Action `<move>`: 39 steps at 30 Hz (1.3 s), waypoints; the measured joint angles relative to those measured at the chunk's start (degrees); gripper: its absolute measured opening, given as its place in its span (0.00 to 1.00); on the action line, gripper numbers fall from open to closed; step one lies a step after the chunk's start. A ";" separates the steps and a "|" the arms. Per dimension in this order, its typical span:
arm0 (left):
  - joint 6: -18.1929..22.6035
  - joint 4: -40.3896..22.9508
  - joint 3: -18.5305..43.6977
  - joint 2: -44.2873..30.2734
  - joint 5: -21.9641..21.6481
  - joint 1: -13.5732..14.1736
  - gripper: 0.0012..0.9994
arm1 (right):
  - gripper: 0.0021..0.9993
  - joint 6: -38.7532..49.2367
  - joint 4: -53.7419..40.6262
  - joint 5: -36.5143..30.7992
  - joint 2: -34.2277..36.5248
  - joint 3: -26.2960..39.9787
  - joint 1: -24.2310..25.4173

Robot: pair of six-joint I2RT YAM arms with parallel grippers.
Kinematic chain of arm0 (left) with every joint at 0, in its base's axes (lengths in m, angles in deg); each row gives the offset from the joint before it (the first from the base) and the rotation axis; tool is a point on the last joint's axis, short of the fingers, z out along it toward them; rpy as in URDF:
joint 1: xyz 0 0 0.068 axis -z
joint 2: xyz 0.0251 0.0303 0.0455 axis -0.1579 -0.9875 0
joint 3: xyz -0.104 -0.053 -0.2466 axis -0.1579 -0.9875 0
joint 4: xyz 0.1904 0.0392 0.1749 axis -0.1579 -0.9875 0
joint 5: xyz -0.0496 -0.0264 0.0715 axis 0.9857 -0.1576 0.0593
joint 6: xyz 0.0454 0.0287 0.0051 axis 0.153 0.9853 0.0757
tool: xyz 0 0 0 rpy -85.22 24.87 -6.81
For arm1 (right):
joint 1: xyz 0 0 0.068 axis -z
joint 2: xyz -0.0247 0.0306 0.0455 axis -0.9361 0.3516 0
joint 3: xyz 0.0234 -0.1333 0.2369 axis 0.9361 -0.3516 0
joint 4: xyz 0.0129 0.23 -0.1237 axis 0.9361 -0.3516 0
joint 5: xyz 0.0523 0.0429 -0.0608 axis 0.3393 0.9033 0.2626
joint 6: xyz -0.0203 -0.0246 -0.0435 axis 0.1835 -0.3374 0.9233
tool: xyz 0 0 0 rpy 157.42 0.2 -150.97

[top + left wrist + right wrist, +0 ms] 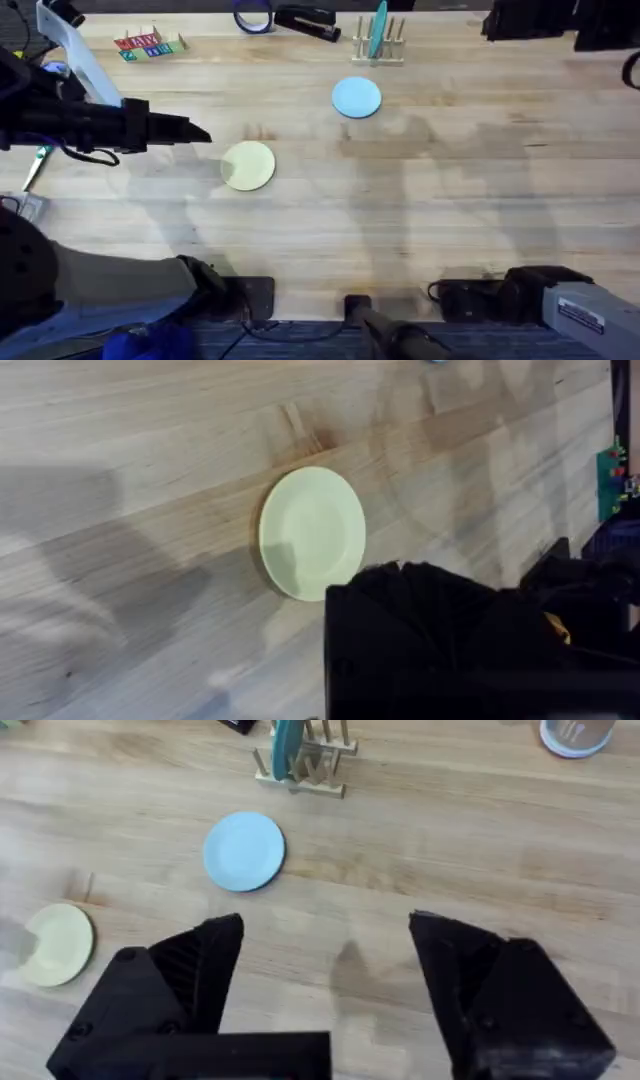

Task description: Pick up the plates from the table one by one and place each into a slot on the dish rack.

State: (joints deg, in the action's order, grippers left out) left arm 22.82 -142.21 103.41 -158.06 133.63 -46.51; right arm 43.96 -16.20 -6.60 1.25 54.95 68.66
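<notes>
While the left gripper hovers just beside the cream-yellow plate, jaws apparently pressed together, it should spread them, come down over the near rim and pinch the thin edge firmly. 2 plates lie flat on the table: this one left of centre, the light blue plate nearer the far edge, close to the dish rack, where a teal plate already stands. The right gripper, jaws spread wide, waits by the far edge.

dark floor strip, soft overhead shadows
</notes>
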 joint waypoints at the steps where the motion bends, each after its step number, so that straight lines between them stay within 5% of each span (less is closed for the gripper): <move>1: -0.11 0.21 0.00 0.00 0.05 0.00 0.04 | 1.00 0.00 0.00 0.00 0.00 0.00 0.00; 39: -3.01 8.04 0.07 -18.01 0.22 1.48 0.04 | 1.00 0.00 0.02 0.00 0.00 0.00 0.00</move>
State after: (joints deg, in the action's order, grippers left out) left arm 19.81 -134.18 103.47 -176.08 133.86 -45.03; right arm 43.96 -16.17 -6.60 1.25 54.95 68.66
